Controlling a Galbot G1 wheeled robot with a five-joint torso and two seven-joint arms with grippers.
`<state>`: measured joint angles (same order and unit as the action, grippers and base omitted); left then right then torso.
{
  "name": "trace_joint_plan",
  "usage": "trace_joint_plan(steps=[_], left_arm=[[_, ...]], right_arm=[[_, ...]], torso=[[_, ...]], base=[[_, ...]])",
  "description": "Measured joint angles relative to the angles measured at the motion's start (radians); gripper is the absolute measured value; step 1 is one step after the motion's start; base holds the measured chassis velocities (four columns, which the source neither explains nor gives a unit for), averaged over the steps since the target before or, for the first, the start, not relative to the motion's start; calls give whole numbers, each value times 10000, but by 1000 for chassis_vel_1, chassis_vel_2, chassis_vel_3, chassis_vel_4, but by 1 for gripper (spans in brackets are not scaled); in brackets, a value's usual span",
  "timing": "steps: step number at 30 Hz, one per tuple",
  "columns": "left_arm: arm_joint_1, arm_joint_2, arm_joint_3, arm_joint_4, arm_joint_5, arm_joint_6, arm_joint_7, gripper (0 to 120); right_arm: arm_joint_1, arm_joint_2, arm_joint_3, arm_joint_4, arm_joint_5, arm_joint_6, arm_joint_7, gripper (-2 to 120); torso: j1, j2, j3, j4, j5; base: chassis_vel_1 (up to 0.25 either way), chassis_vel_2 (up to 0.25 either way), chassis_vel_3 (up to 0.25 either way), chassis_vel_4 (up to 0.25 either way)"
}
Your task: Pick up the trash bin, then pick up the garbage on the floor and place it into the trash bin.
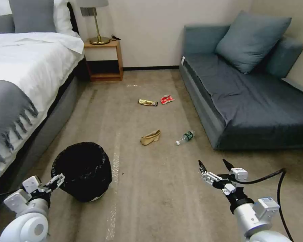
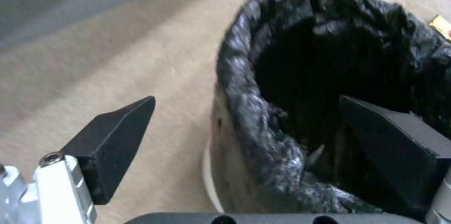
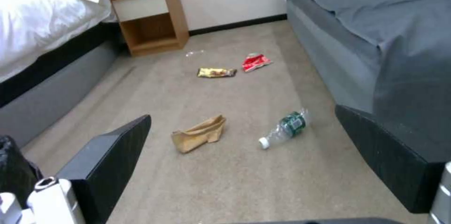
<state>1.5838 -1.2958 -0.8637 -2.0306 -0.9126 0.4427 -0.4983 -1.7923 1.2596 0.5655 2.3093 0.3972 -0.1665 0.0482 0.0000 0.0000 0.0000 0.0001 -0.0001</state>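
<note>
Open carpet [image 1: 151,188] lay between bed [image 1: 20,77] and sofa [image 1: 252,101]. The trash bin [image 1: 82,171] stood with its near rim between the left gripper [image 2: 249,153]'s wide jaws. The right gripper [image 1: 214,166], jaws wide, hung short of the paper bag [image 1: 150,137] and bottle [image 1: 185,137].

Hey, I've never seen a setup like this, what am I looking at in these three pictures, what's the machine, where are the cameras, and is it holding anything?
This is a wheeled robot with two arms in a bedroom. One picture comes from its head; the other two come from cameras on its wrists.

The left end effector is open, its fingers straddling the rim of the trash bin, not yet closed on it. The right end effector hangs open above the carpet, holding nothing.

On the floor lie a crumpled brown paper bag, a small clear bottle, a gold-brown wrapper and a red-white wrapper, between the bed and the sofa.
</note>
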Motion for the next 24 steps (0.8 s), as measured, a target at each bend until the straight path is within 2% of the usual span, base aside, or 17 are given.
trace_joint_plan(steps=[10, 14, 16, 18, 20, 24], left_arm=[[-1027, -52, 247, 924, -662, 229, -211, 94], [-1631, -29, 292, 1580, -1338, 709, -608, 93], [-1747, -16, 294, 1712, -1411, 773, -673, 92], [-2003, 16, 292, 2019, -1466, 842, -779, 90], [-2058, 23, 292, 2087, -1474, 849, -799, 90], [-2340, 41, 324, 2517, -1516, 909, -884, 76]], right_arm=[[152, -174, 232, -147, -96, -10, 8, 100], [112, -52, 203, -244, -256, -12, 11, 100], [110, -13, 181, -263, -300, -12, 11, 100], [110, 57, 146, -297, -379, -12, 11, 100], [111, 74, 140, -308, -400, -12, 11, 100], [110, 126, 134, -403, -487, -12, 10, 100]], torso=[[0, 0, 1, -1, 1], [1, 0, 1, -2, 1], [0, 0, 0, 0, 2], [0, 1, -2, 3, 20], [0, 1, -2, 4, 22], [-1, 3, -5, 7, 25]], base=[[0, 0, 0, 0], [0, 0, 0, 0], [0, 0, 0, 0], [0, 0, 0, 0], [0, 0, 0, 0], [0, 0, 0, 0]])
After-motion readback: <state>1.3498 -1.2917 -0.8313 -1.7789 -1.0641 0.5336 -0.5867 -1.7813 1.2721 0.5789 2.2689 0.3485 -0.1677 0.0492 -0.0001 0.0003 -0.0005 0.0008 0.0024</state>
